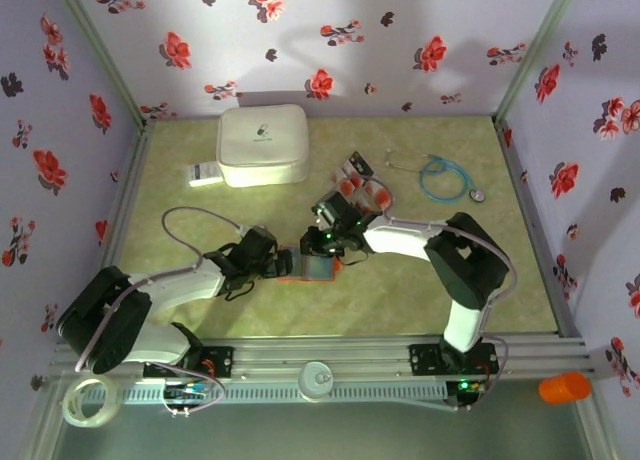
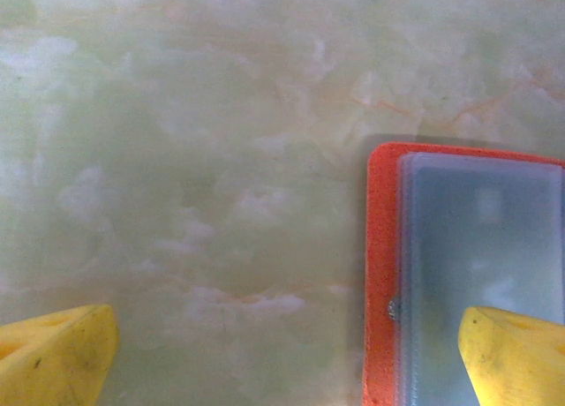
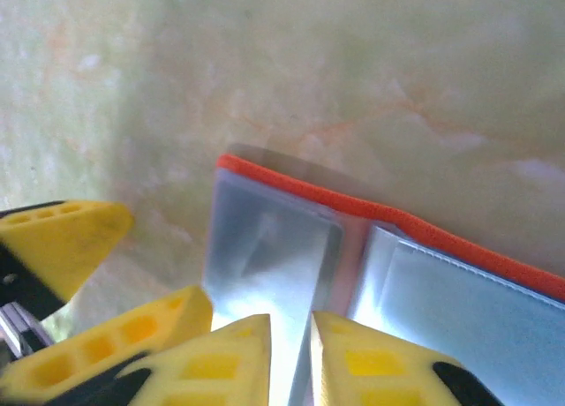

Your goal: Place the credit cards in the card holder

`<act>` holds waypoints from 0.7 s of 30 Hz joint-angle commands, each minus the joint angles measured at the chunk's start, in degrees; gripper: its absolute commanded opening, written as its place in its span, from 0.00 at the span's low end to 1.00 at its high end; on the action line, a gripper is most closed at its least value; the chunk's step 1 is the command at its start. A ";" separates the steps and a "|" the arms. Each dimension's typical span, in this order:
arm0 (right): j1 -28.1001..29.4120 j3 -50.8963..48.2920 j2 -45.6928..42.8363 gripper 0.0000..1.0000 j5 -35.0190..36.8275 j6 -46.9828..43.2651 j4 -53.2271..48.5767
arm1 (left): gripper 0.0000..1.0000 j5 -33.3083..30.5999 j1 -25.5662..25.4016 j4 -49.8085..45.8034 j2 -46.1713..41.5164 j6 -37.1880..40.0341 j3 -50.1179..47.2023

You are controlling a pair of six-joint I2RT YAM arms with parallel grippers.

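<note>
The card holder (image 1: 318, 267) lies open on the table between the two arms, orange-red outside and bluish-grey inside. My left gripper (image 1: 284, 265) stands wide open at its left edge. In the left wrist view (image 2: 287, 322) one fingertip is over bare table and the other over the holder's (image 2: 468, 247) sleeve. My right gripper (image 1: 323, 244) reaches down onto the holder from the far side. Its jaws (image 3: 291, 322) are slightly apart astride the thin edge of a pale sleeve panel (image 3: 265, 247), not clamped on it. The credit cards (image 1: 360, 185) lie in a loose stack behind the holder.
A big white rounded case (image 1: 262, 145) sits at the back left with a white barcode label (image 1: 205, 174) beside it. A blue stethoscope (image 1: 443, 177) lies at the back right. Flowered walls close in three sides. An orange cylinder (image 1: 565, 387) and a tape roll (image 1: 90, 400) lie outside.
</note>
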 commanded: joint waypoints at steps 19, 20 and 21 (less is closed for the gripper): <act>-8.25 20.89 -1.11 0.36 32.75 -27.06 -40.93 | 1.00 -3.11 -0.97 -3.84 0.07 -2.86 -1.96; -8.24 21.65 -0.23 0.35 33.32 -27.42 -41.46 | 1.00 -3.10 -0.97 -3.77 -0.04 -2.77 -1.94; -8.31 22.07 0.44 0.34 33.81 -27.80 -41.78 | 1.00 -3.16 -0.97 -3.76 -0.04 -2.70 -1.98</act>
